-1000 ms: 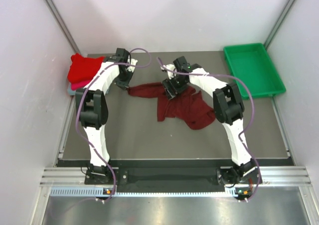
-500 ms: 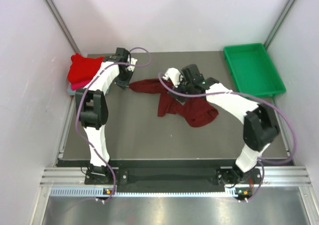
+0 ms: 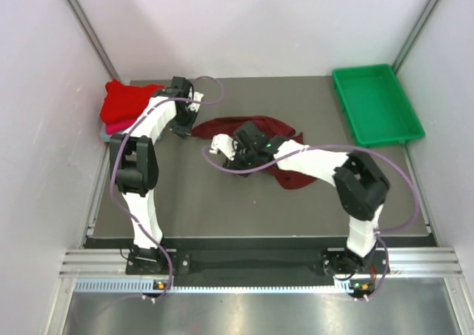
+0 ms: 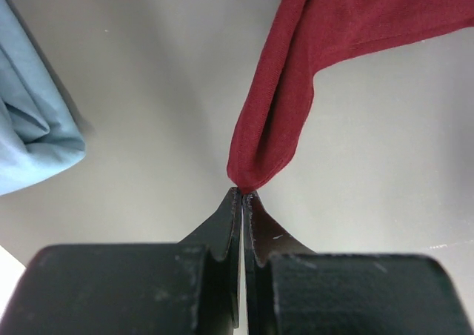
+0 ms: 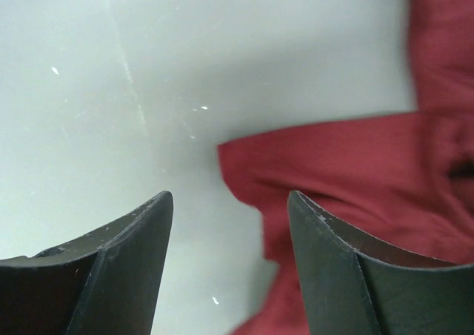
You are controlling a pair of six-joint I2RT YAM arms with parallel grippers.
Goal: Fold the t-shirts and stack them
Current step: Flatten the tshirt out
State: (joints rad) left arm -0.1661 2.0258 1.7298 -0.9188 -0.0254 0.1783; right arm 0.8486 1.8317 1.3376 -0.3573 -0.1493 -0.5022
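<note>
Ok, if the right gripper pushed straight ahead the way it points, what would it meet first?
Probably the folded edge of the dark maroon cloth t-shirt lying on the grey table; the open right gripper frames it, depth unclear.

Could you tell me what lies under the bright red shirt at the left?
Beneath the red shirt a pink shirt peeks out at the edge, with a grey-blue shirt below it. The rest of both is covered by the red one.
</note>
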